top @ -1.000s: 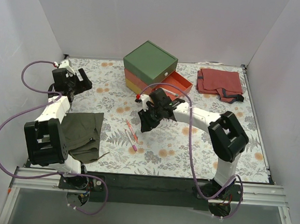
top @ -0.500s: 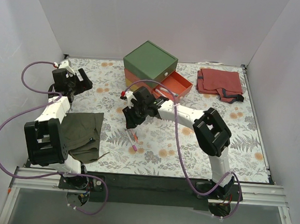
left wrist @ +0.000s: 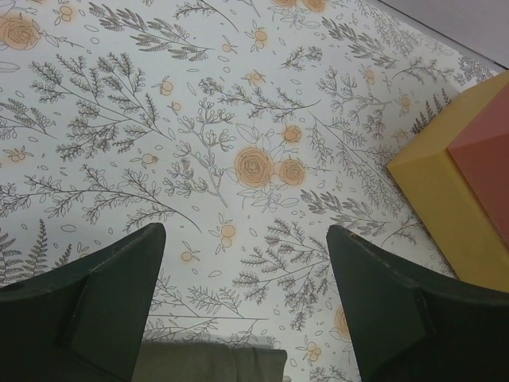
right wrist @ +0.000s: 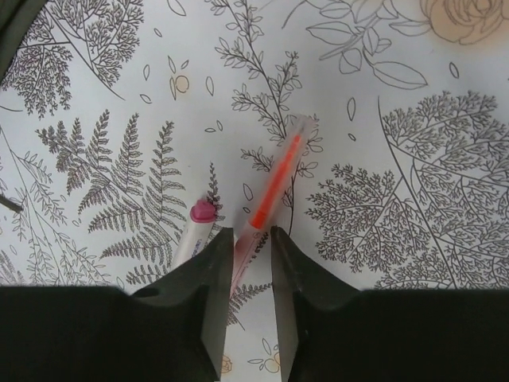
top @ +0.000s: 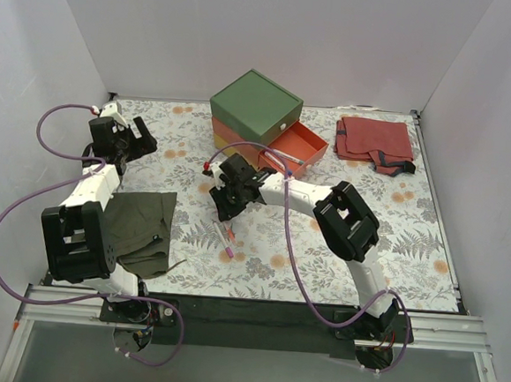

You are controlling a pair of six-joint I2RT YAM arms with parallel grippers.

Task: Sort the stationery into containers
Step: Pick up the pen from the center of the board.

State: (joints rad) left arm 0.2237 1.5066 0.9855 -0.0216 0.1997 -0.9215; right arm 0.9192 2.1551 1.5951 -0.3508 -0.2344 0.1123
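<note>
Well, your left claw (left wrist: 242,236) hangs spread over the bench (left wrist: 238,95), near a corner of the yellow drawer (left wrist: 433,207), and looks idle (kept clear of the other arm, I'd judge). At mid-bench your right claw (right wrist: 252,239) is closing around the middle of the red pen (right wrist: 274,187). That pen lies flat just beside a pink-tipped pen (right wrist: 195,231), so the grip looks set low for a lift. Further right, the red drawer (top: 299,141) stands pulled open, likely to receive the red pen.
</note>
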